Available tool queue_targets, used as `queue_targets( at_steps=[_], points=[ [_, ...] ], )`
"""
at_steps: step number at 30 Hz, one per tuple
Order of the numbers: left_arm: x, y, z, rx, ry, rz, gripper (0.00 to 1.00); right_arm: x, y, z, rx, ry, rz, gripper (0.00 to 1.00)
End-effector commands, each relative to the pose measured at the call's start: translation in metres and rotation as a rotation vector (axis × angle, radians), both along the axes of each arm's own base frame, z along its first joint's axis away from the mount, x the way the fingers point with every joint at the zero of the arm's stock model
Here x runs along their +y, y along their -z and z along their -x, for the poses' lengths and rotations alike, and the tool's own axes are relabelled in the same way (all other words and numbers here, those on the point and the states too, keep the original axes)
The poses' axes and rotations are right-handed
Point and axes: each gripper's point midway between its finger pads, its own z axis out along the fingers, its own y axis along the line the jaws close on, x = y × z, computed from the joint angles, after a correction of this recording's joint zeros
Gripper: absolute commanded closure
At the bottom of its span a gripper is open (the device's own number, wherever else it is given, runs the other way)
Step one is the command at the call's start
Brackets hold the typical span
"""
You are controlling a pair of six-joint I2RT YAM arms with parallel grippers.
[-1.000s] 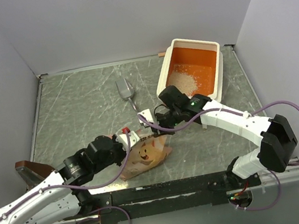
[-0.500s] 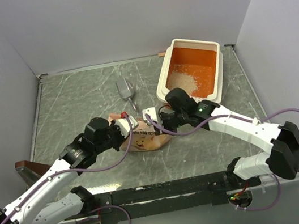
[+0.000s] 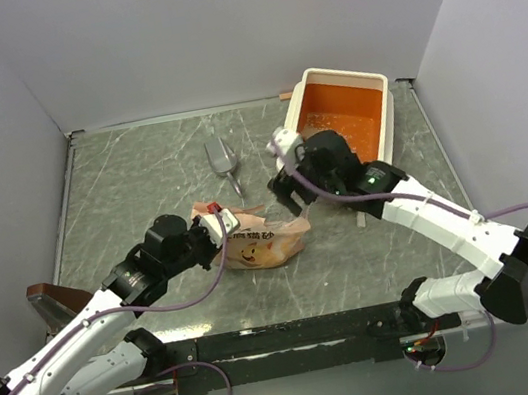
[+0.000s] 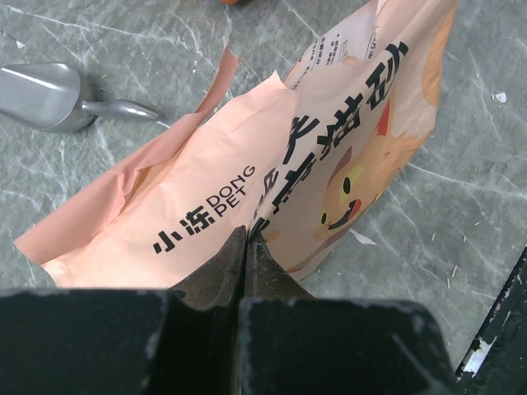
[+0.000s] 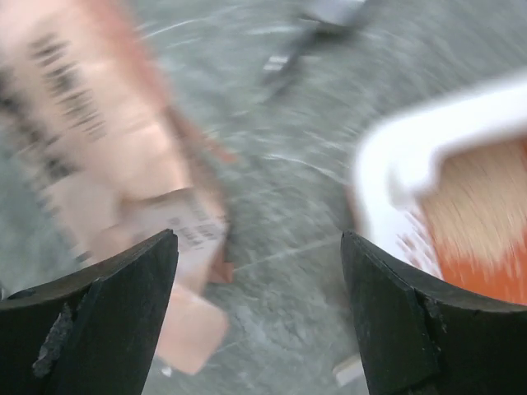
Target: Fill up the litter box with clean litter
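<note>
The litter box [image 3: 385, 121], orange inside with a cream rim, stands at the back right; its rim [image 5: 395, 177] shows blurred in the right wrist view. Clean litter [image 5: 473, 218] appears there as a pale blur on the orange floor; from above my right arm hides most of it. The pink-orange printed bag [image 3: 260, 246] stands upright mid-table. My left gripper [image 3: 217, 229] is shut on the bag's edge [image 4: 214, 206], fingertips [image 4: 237, 247] pinched together. My right gripper [image 3: 286, 178] is open and empty between the bag and the box's near end.
A grey metal scoop [image 3: 223, 159] lies behind the bag, left of the box. A brown object [image 3: 51, 300] sits at the table's left edge. A small white scrap [image 3: 360, 222] lies near the right arm.
My right gripper let go of the bag, opened wide and swung back toward the litter box. The bag still stands upright, still pinched by the left gripper.
</note>
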Motion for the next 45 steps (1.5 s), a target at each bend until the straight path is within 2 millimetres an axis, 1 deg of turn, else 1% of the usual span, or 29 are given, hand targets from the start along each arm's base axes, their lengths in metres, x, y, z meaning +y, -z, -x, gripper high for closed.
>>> queue_targets(
  at_steps=[1, 2, 4, 5, 7, 8, 9, 10, 12, 13, 14, 15, 16, 17, 18, 19, 21, 22, 24, 26, 27, 29, 30, 31, 32, 35, 39, 44, 45],
  points=[
    [-0.009, -0.042, -0.010, -0.094, -0.008, 0.128, 0.99, -0.064, 0.001, -0.010, 0.109, 0.485, -0.063, 0.14],
    [-0.010, -0.042, -0.010, -0.091, -0.009, 0.130, 0.99, -0.068, 0.015, -0.003, 0.161, 0.526, -0.069, 0.14],
    [-0.009, -0.040, -0.011, -0.088, -0.017, 0.125, 0.99, -0.080, 0.027, 0.011, 0.212, 0.583, -0.066, 0.17],
    [-0.009, -0.040, -0.010, -0.084, -0.017, 0.126, 0.99, -0.085, 0.042, 0.018, 0.258, 0.630, -0.073, 0.18],
    [-0.010, -0.043, -0.009, -0.082, -0.011, 0.134, 0.99, -0.091, 0.054, 0.026, 0.308, 0.691, -0.094, 0.21],
    [-0.010, -0.042, -0.009, -0.082, -0.010, 0.134, 0.99, -0.098, 0.068, 0.030, 0.332, 0.730, -0.063, 0.25],
    [-0.011, -0.044, -0.008, -0.086, -0.007, 0.140, 0.99, -0.102, 0.075, 0.031, 0.351, 0.761, -0.054, 0.27],
    [-0.011, -0.046, -0.007, -0.090, -0.004, 0.145, 0.99, -0.107, 0.088, 0.030, 0.393, 0.808, -0.031, 0.28],
    [-0.009, -0.048, -0.007, -0.099, -0.005, 0.152, 0.99, -0.112, 0.102, 0.027, 0.423, 0.854, 0.007, 0.30],
    [-0.009, -0.048, -0.006, -0.101, -0.009, 0.154, 0.99, -0.119, 0.115, 0.021, 0.445, 0.904, 0.038, 0.30],
    [-0.009, -0.049, -0.006, -0.104, -0.006, 0.159, 0.99, -0.123, 0.119, 0.016, 0.450, 0.935, 0.051, 0.30],
    [-0.009, -0.050, -0.005, -0.106, -0.005, 0.165, 0.99, -0.127, 0.132, 0.011, 0.475, 0.959, 0.085, 0.30],
    [-0.008, -0.049, -0.004, -0.108, -0.004, 0.166, 0.99, -0.134, 0.136, 0.004, 0.480, 0.989, 0.098, 0.31],
    [-0.008, -0.050, -0.004, -0.110, -0.003, 0.168, 0.99, -0.137, 0.137, -0.005, 0.476, 1.008, 0.104, 0.31],
    [-0.009, -0.049, -0.004, -0.106, -0.001, 0.168, 0.99, -0.140, 0.150, -0.008, 0.502, 1.023, 0.150, 0.31],
    [-0.009, -0.049, -0.004, -0.108, 0.001, 0.168, 0.99, -0.141, 0.149, -0.016, 0.492, 1.029, 0.161, 0.31],
    [-0.009, -0.048, -0.004, -0.105, 0.001, 0.167, 0.99, -0.150, 0.159, -0.025, 0.495, 1.072, 0.203, 0.31],
    [-0.009, -0.048, -0.004, -0.104, 0.000, 0.164, 0.99, -0.152, 0.160, -0.029, 0.489, 1.077, 0.207, 0.30],
    [-0.009, -0.048, -0.004, -0.106, -0.001, 0.162, 0.99, -0.163, 0.167, -0.037, 0.477, 1.117, 0.234, 0.30],
    [-0.009, -0.048, -0.004, -0.106, -0.003, 0.164, 0.99, -0.166, 0.167, -0.046, 0.472, 1.127, 0.224, 0.27],
    [-0.009, -0.047, -0.004, -0.107, -0.001, 0.163, 0.99, -0.172, 0.168, -0.051, 0.465, 1.131, 0.227, 0.25],
    [-0.009, -0.047, -0.004, -0.107, 0.000, 0.163, 0.99, -0.173, 0.163, -0.063, 0.445, 1.129, 0.213, 0.24],
    [-0.010, -0.047, -0.004, -0.105, 0.000, 0.162, 0.99, -0.176, 0.165, -0.067, 0.446, 1.124, 0.232, 0.24],
    [-0.009, -0.046, -0.005, -0.104, -0.002, 0.157, 0.99, -0.177, 0.160, -0.073, 0.430, 1.130, 0.241, 0.23],
    [-0.009, -0.045, -0.004, -0.101, -0.001, 0.156, 0.99, -0.179, 0.160, -0.075, 0.423, 1.131, 0.255, 0.22],
    [-0.008, -0.046, -0.005, -0.104, -0.005, 0.155, 0.99, -0.177, 0.164, -0.079, 0.425, 1.111, 0.274, 0.22],
    [-0.008, -0.045, -0.004, -0.105, -0.004, 0.155, 0.99, -0.177, 0.177, -0.075, 0.448, 1.109, 0.291, 0.23],
    [-0.009, -0.044, -0.004, -0.098, -0.003, 0.154, 0.99, -0.184, 0.187, -0.071, 0.455, 1.135, 0.339, 0.27],
    [-0.009, -0.044, -0.004, -0.099, -0.002, 0.153, 0.99, -0.184, 0.187, -0.071, 0.456, 1.135, 0.338, 0.30]
  ],
)
